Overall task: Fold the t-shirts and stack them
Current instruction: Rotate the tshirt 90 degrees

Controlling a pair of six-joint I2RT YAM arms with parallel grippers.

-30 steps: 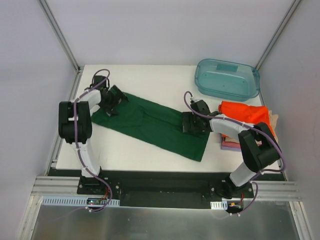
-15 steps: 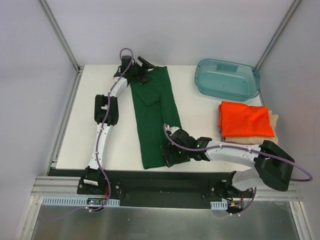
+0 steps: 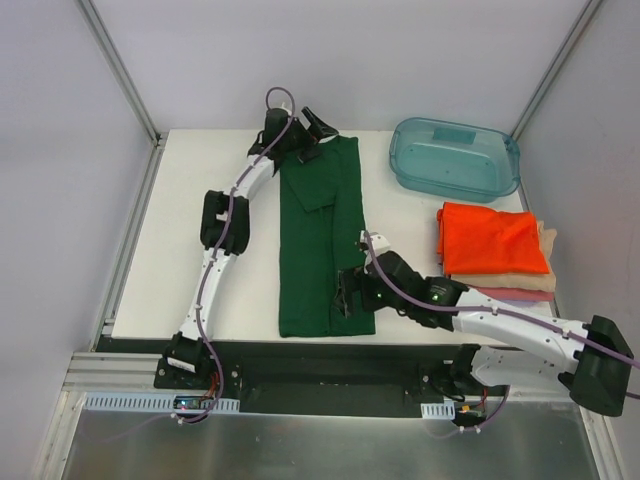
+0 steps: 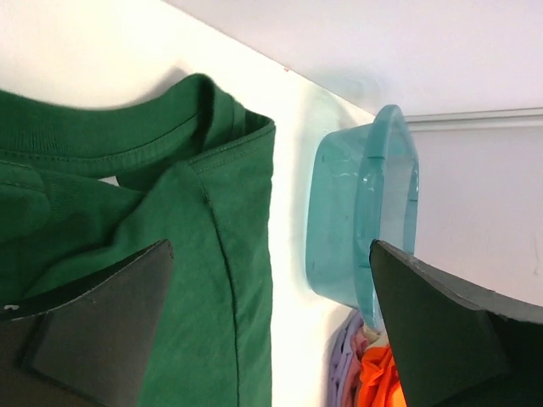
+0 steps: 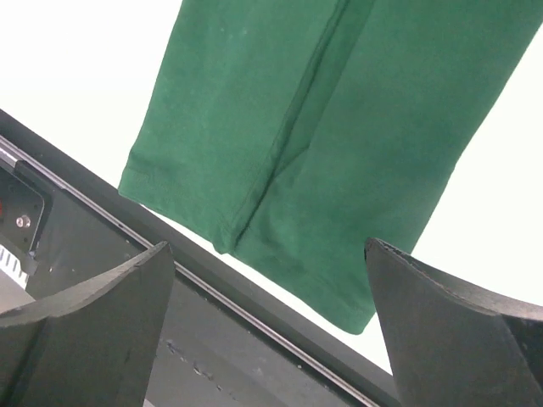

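The dark green t-shirt (image 3: 315, 240) lies folded into a long strip running from the far table edge to the near edge. My left gripper (image 3: 312, 138) is open at its collar end; the left wrist view shows the collar (image 4: 170, 110) between spread jaws (image 4: 271, 339). My right gripper (image 3: 347, 297) is open just over the hem end, and the right wrist view shows the hem (image 5: 280, 195) between its jaws (image 5: 267, 339). Neither holds cloth. A folded orange t-shirt (image 3: 492, 238) tops a stack with beige (image 3: 500, 282) and pink (image 3: 515, 294) ones at the right.
A translucent teal tub (image 3: 455, 158) stands at the back right, close beside the shirt's collar end, also in the left wrist view (image 4: 365, 212). The black rail along the table's near edge (image 5: 212, 339) lies nearer the robot than the right gripper.
The green shirt has swung from lying diagonally across the table to lying front to back. The left arm stretched to the far edge, the right came to the near edge. Both jaws now stand open.
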